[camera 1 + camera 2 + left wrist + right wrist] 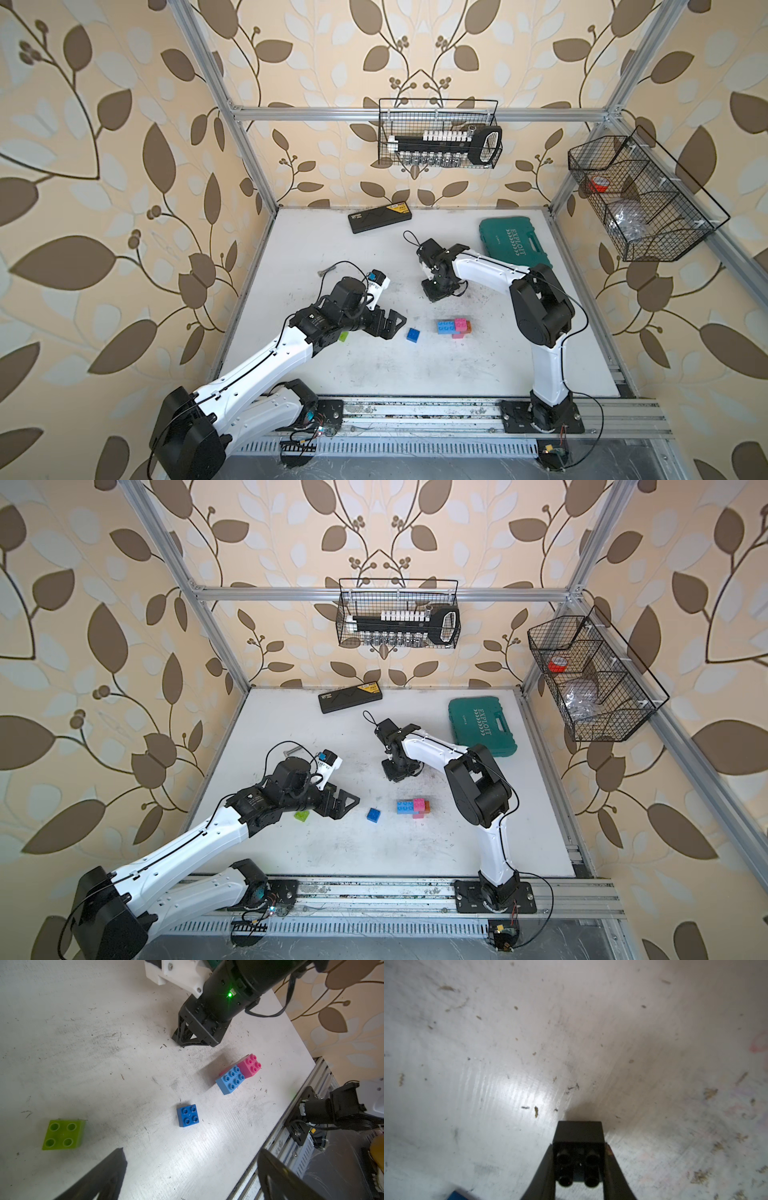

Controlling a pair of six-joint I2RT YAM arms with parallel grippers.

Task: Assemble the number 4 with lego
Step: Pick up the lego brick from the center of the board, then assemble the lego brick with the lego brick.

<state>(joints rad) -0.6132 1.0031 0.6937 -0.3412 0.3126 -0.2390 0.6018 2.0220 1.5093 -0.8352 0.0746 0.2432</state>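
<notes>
My right gripper [579,1147] points down at the table's middle, shut on a black lego brick [579,1138] that rests on the surface; both fingers touch its sides. In both top views this gripper [436,293] hides the brick. Nearer the front lies a joined cluster: a light blue brick [445,327], pink bricks [460,323] and an orange one [468,326]. A dark blue brick [413,335] lies loose to its left. My left gripper [392,326] hovers open left of that, empty [192,1153]. A lime green brick [63,1134] lies beside the left arm.
A teal tool case [515,243] lies at the back right and a flat black box [380,217] at the back edge. Wire baskets hang on the back wall [440,133] and right wall [640,199]. A metal rail [415,411] runs along the front.
</notes>
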